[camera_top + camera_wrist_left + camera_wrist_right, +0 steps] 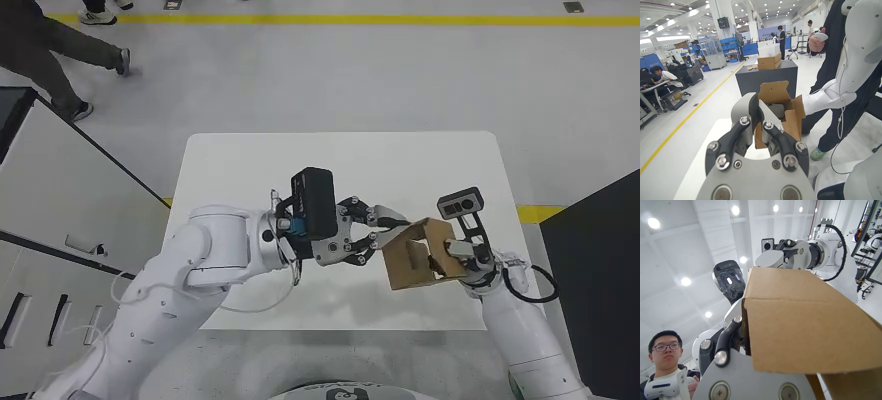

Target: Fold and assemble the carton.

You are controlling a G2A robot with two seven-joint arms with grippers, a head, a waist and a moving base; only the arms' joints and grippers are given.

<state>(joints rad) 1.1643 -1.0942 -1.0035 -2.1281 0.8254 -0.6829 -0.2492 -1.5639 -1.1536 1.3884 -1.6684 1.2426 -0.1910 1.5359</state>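
A: Where does the carton (412,262) sit?

B: Between the two pincers, over the white table (300,170). It lies straight ahead of the left pincer (384,238), touching its tips. The right pincer (456,263) meets it from the opposite side.

A: What is the left pincer doing?

B: It is clamped on the carton. In its wrist view one brown side wall runs in between its fingers (741,108). The finger with the black pad lies outside the wall, and the other is inside the box.

A: And the right one?

B: It grips the carton too, on the side farthest from the left pincer. In its own wrist view one finger (730,331) lies against the wall's outer face by a folded corner, and cardboard covers the rest. From the left wrist a grey pad (775,111) shows inside the box, on that far side.

A: How does the carton look?

B: Plain brown cardboard, opened into a box shape, its mouth turned towards the left pincer. One flap stands up beyond that pincer's tips. Another juts sideways next to the right arm's white forearm.

A: Does it rest on the table?

B: I cannot tell whether its underside touches the tabletop.
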